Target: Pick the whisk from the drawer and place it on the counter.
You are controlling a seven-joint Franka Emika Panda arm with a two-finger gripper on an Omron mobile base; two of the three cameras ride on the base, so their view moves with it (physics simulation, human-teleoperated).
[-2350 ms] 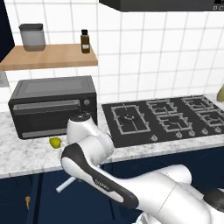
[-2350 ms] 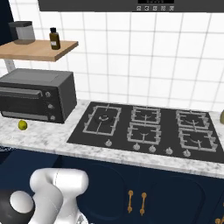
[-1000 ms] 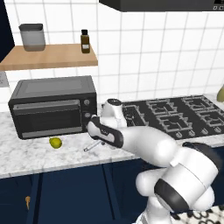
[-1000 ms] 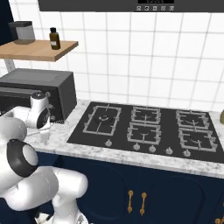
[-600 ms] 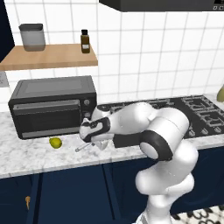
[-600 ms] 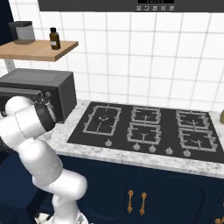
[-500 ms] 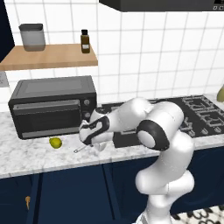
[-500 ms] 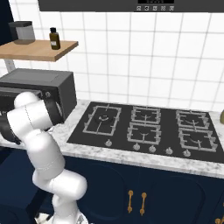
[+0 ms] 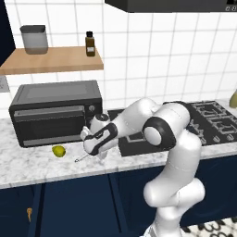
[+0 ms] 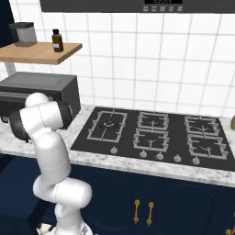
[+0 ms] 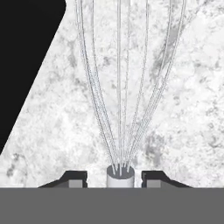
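A: Shelf [image 9: 51, 62] of light wood at the far left, with a grey canister [image 9: 34, 39] and a dark bottle [image 9: 90, 44] on it. Below it we see the black toaster oven [image 9: 55, 112] standing on the counter [image 9: 28, 164].

B: And in front of the oven, a small yellow-green fruit [image 9: 58, 151] lies on the marble. What comes next, to its right?

A: The whisk [image 9: 81, 158], low over the counter near the front edge, its thin end pointing left toward the fruit. We cannot tell whether it touches the stone.

B: The gripper [image 9: 90, 149] is open around it. In the hand view the white handle end of the whisk [image 11: 120, 176] sits between the two dark fingertips [image 11: 75, 176], a small gap showing on each side, so the jaws do not clamp it. The wires fan out over the speckled counter [image 11: 192, 109].

A: Furthest right, the black hob [image 10: 151, 131] is set into the counter [image 10: 92, 159].
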